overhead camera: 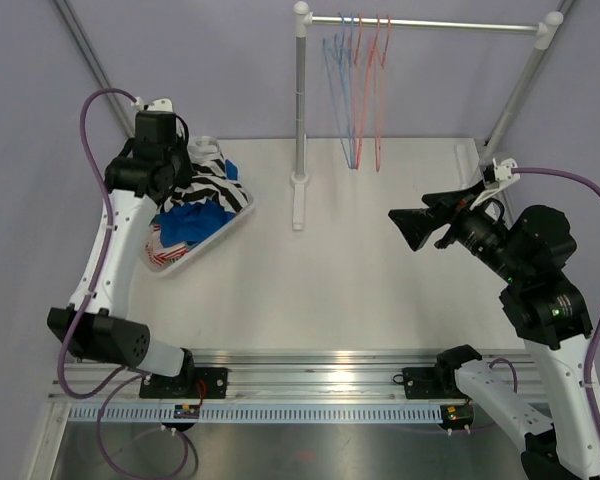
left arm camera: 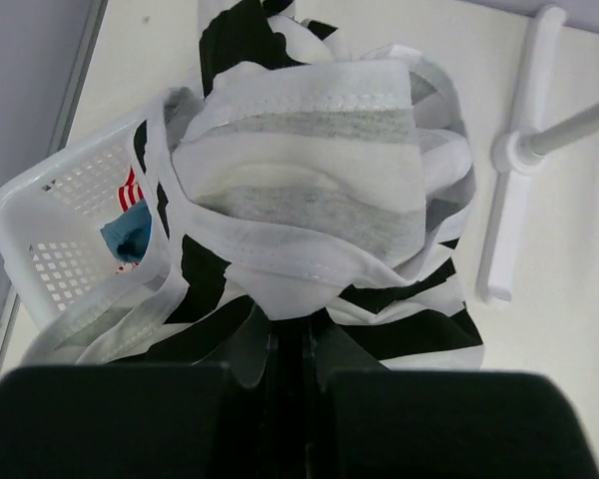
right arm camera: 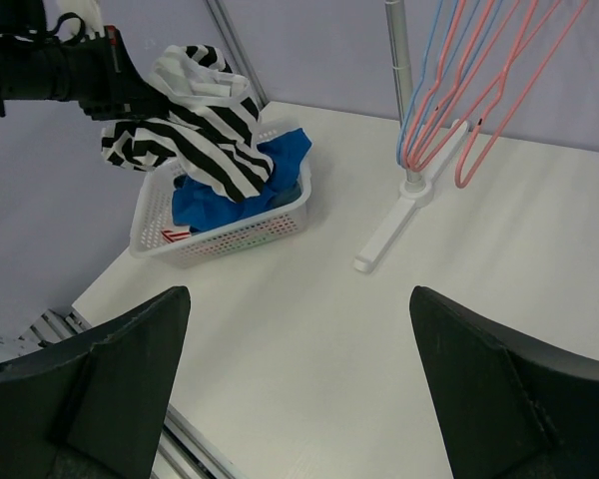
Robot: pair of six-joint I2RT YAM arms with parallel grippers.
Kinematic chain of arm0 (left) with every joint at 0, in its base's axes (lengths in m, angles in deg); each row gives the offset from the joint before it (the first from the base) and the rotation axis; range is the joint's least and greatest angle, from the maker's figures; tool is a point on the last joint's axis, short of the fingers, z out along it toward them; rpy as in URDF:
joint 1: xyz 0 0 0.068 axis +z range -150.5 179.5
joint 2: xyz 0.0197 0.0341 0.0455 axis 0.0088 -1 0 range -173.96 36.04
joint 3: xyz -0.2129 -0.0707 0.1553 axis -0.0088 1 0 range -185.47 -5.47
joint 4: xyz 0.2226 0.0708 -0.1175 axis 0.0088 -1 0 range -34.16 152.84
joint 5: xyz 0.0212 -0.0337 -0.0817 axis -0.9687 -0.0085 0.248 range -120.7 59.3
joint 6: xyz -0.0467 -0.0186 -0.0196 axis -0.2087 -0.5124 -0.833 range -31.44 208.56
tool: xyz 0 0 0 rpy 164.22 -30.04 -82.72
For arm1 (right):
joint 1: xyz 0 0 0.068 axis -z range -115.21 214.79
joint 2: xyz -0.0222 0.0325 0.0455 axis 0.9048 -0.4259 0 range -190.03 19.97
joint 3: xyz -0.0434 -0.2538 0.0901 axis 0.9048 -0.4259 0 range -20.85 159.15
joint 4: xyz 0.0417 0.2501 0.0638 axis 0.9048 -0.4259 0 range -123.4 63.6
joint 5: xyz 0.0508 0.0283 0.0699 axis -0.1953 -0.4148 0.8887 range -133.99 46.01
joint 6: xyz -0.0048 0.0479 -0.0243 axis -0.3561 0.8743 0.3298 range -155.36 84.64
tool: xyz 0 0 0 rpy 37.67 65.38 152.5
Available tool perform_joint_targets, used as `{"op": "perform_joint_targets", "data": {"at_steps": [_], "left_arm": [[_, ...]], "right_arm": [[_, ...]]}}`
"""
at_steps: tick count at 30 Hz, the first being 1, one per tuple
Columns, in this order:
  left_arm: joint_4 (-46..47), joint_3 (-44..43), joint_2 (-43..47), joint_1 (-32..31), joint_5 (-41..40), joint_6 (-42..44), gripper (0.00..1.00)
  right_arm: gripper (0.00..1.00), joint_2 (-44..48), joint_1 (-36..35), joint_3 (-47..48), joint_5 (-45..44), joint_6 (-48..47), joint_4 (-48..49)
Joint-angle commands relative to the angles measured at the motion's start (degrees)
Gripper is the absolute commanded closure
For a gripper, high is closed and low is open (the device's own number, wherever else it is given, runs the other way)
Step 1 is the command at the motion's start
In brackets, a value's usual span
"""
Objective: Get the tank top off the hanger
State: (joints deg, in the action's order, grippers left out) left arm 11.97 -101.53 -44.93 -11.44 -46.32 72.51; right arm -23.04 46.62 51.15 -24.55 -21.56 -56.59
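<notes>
Okay: white counter [overhead camera: 360, 280]; clothes rack [overhead camera: 300, 100] at far side, red and blue hangers [overhead camera: 358, 90] on rail. White basket [right arm camera: 230, 236] far left, blue garment [overhead camera: 193, 222] inside. Striped tank top [right arm camera: 208, 112] bunched above basket, off hangers, left pincer [left arm camera: 288, 344] clamped on it. Right pincer [overhead camera: 408, 228] fingers wide apart, holding nothing, mid-air, right side.

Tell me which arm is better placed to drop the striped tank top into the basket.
Left. The left fingers are shut on the striped tank top, directly above the basket; the right fingers stand open and empty, away over the table.
</notes>
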Motion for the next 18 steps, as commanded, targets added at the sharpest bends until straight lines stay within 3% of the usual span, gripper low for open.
{"op": "perform_joint_targets", "data": {"at_steps": [1,5,12,15,18], "left_arm": [[1.30,-0.46,-6.29,6.26,8.06,0.15,1.00],[4.64,5.16,-16.55,10.93,5.51,-2.05,1.00],[-0.10,3.59,-39.23,13.58,4.45,-2.49,1.00],[-0.29,3.85,-39.19,13.66,3.85,-2.93,1.00],[1.74,5.52,-33.74,14.36,2.00,-3.63,1.00]], "right_arm": [[0.00,-1.20,-0.19,-0.90,2.09,1.31,5.14],[0.00,-2.34,-0.11,-1.96,2.35,1.49,6.38],[0.01,-2.61,-0.11,-3.37,3.59,2.19,7.61],[0.01,-1.91,-0.19,-2.49,3.15,1.32,5.94],[0.01,-1.30,-0.19,-1.35,2.80,0.27,4.18]]}}
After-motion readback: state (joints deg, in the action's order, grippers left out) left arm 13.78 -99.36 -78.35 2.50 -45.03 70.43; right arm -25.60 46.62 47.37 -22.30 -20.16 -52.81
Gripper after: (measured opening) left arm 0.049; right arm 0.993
